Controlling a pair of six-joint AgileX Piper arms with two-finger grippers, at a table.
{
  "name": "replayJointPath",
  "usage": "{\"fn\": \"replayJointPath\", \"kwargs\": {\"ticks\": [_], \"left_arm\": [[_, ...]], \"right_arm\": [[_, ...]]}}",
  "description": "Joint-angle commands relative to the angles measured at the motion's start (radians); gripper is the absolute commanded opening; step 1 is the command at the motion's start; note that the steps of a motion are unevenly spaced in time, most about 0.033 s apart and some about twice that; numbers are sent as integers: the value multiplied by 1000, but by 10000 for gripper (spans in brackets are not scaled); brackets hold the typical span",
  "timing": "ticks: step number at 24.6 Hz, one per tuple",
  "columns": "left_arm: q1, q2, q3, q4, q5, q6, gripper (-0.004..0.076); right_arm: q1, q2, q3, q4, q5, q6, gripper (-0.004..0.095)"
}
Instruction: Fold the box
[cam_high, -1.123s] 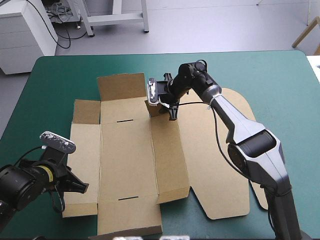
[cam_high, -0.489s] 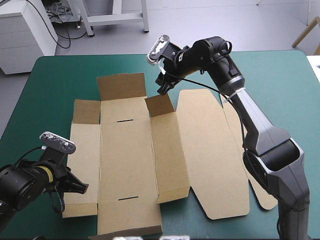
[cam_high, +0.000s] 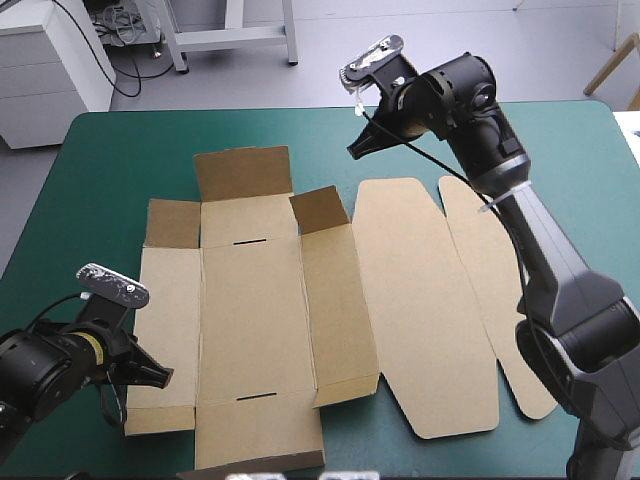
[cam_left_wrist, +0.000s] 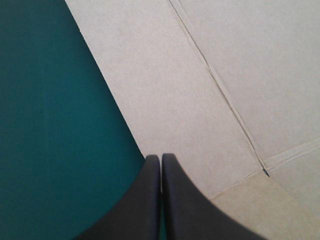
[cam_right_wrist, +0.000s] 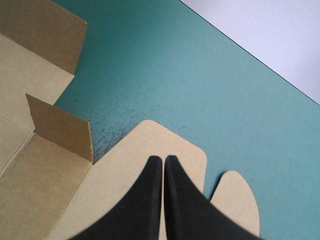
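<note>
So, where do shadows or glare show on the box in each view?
High view: the box evenly lit, only its raised far flaps darker. Right wrist view: those flaps' upright faces shaded, flat board bright. Left wrist view: board plain, no shadow, no glare.

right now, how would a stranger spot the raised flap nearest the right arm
On the teal-green table lies the brown box, a mostly flat cut sheet. At its far edge the flap stands up, next to the rounded lid panel; its raised neighbour is wider and farther back.
</note>
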Motion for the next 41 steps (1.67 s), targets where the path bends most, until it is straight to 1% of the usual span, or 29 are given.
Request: {"fn": "replayJointPath", "kwargs": {"ticks": [1, 5, 7, 8, 11, 12, 13, 14, 16, 18, 20, 23, 27, 32, 35, 39, 41], "left_arm": [[-7, -2, -50, 17, 1, -7, -10], [-7, -2, -96, 28, 49, -11, -10], [-7, -2, -126, 32, 56, -11, -10], [-7, -2, -155, 30, 54, -11, -10], [-7, 4, -206, 30, 50, -6, -10], [-7, 11, -237, 26, 50, 5, -10], [-7, 21, -252, 24, 48, 11, -9], [-7, 40, -281, 13, 46, 24, -8], [-7, 79, -314, 1, 48, 29, -8], [-7, 128, -339, 1, 57, 29, -3], [-7, 178, -362, -3, 57, 44, 15], [-5, 272, -427, -57, 53, 134, 15], [12, 342, -490, -105, 57, 190, 15], [243, 388, -528, -355, 57, 391, 15], [419, 399, -528, -543, 92, 529, 15], [617, 401, -528, -698, 92, 607, 15], [700, 401, -528, -735, 92, 611, 15]], "right_arm": [[-38, -120, 57, -45, -42, 44, -19], [-117, -199, 211, -27, -42, 53, -19], [-171, -243, 299, -6, -42, 53, -19], [-229, -287, 377, 13, -42, 39, -19], [-308, -352, 496, 46, -42, 4, -19], [-358, -396, 579, 76, -42, -27, -19], [-384, -422, 619, 99, -42, -42, -19], [-436, -474, 695, 148, -51, -81, -19], [-498, -556, 790, 200, -70, -124, -19], [-538, -634, 870, 222, -74, -145, -19], [-554, -712, 937, 222, -74, -149, -19], [-555, -833, 1022, 277, -109, -149, -19], [-555, -894, 1056, 293, -119, -149, -19], [-555, -933, 1093, 289, -119, -151, -19], [-555, -935, 1110, 289, -119, -151, -19], [-555, -935, 1119, 289, -119, -151, -19], [-555, -935, 1119, 291, -121, -151, -19]]}}
